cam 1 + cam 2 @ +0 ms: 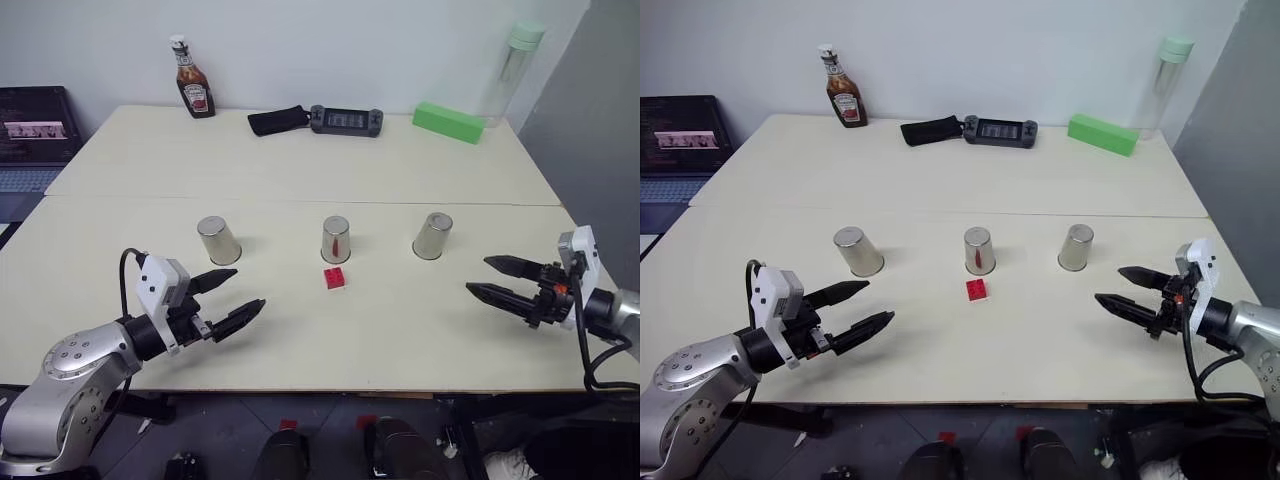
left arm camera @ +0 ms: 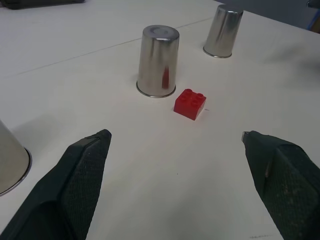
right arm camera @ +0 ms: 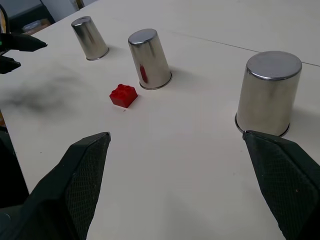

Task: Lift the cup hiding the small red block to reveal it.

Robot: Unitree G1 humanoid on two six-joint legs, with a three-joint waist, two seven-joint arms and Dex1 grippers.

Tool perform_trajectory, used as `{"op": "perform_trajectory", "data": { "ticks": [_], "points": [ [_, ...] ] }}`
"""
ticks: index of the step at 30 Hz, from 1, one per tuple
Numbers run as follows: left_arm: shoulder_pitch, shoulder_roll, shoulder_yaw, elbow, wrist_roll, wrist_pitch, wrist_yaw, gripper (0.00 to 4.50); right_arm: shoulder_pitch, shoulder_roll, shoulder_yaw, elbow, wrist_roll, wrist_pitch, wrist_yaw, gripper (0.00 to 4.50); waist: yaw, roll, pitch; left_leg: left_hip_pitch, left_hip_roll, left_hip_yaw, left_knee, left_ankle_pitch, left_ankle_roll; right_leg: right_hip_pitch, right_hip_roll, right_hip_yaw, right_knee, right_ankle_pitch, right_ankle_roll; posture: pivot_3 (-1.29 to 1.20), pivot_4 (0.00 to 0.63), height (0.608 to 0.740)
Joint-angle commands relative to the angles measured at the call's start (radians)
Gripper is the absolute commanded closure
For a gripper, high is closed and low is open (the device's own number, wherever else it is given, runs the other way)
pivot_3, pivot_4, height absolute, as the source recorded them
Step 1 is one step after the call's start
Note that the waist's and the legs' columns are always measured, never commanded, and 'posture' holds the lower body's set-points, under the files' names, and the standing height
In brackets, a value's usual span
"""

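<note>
Three shiny silver cups stand upside down in a row on the cream table: left cup (image 1: 218, 240), middle cup (image 1: 336, 240), right cup (image 1: 433, 236). The small red block (image 1: 335, 278) lies uncovered on the table just in front of the middle cup, a little apart from it; the left wrist view shows the block (image 2: 190, 104) beside that cup (image 2: 158, 61). My left gripper (image 1: 250, 288) hovers open near the front left, empty, in front of the left cup. At the front right my right gripper (image 1: 478, 276) is open and empty, in front of the right cup.
Along the table's far edge stand a ketchup bottle (image 1: 193, 80), a black pouch (image 1: 278, 120), a game controller (image 1: 345, 120), a long green block (image 1: 448, 122) and a clear bottle with a green lid (image 1: 512, 70). A laptop (image 1: 35, 130) sits off the far left.
</note>
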State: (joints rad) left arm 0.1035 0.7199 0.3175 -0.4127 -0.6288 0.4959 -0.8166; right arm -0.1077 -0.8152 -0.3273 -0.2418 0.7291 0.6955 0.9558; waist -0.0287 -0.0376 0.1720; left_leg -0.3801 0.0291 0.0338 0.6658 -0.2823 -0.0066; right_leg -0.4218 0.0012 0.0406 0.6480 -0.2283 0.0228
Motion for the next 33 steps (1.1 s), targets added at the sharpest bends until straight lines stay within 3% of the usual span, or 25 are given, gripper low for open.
{"op": "perform_trajectory", "data": {
  "ticks": [1,33],
  "points": [
    [-0.003,-0.002,0.008,-0.018,0.006,-0.017,0.004,0.03,-0.017,0.0,-0.004,-0.027,0.018,-0.001,0.001,0.0,0.0,0.0,0.0,0.0,0.0,0.0,0.0,0.0,0.0,0.0,0.0,0.0,0.0,0.0,0.0,0.0,0.15,0.74],
    [0.025,-0.003,0.026,-0.028,-0.007,-0.013,0.005,0.03,-0.046,0.017,0.035,-0.046,0.031,0.017,0.009,0.0,0.0,0.0,0.0,0.0,0.0,0.0,0.0,0.0,0.0,0.0,0.0,0.0,0.0,0.0,0.0,0.0,0.15,0.74]
  ]
}}
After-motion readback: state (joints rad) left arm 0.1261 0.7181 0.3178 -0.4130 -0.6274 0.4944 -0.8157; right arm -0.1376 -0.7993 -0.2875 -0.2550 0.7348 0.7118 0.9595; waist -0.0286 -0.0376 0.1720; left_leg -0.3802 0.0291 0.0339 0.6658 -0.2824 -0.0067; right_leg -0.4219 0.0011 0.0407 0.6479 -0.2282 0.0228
